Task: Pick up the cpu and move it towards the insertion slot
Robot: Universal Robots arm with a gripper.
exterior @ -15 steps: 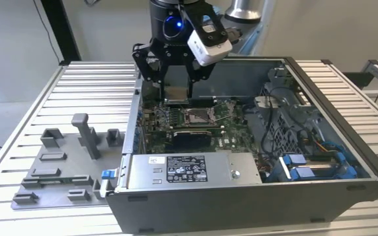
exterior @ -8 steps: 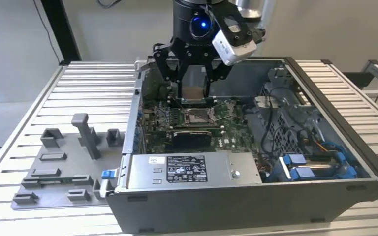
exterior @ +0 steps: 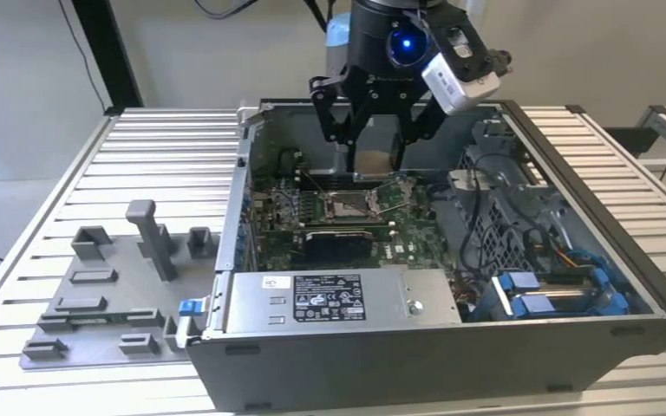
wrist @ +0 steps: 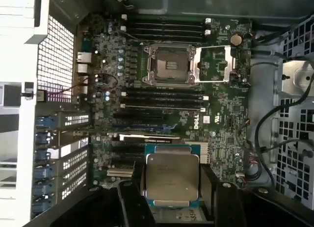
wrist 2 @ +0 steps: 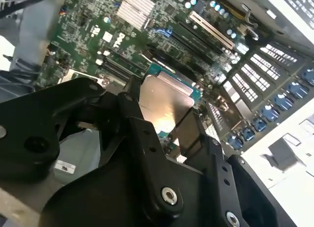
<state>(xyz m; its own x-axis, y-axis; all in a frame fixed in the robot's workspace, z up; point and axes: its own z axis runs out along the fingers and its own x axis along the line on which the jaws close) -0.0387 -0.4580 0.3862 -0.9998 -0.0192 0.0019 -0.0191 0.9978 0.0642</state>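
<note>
Gripper (wrist: 171, 190) clamped on cpu (wrist: 171, 176), held above green board (wrist: 221, 124), apart from open slot (wrist: 169, 65)

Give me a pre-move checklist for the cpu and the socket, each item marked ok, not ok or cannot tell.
1. The cpu is held between the fingers of the gripper: ok, a finger on either side in both wrist views.
2. Cpu lies flat, metal lid facing the wrist cameras: ok.
3. The insertion slot is open, with its metal frame swung aside: ok.
4. Pin field free of debris: cannot tell.
5. Cpu is over the slot: not ok, it hangs apart from it above the green board.
</note>
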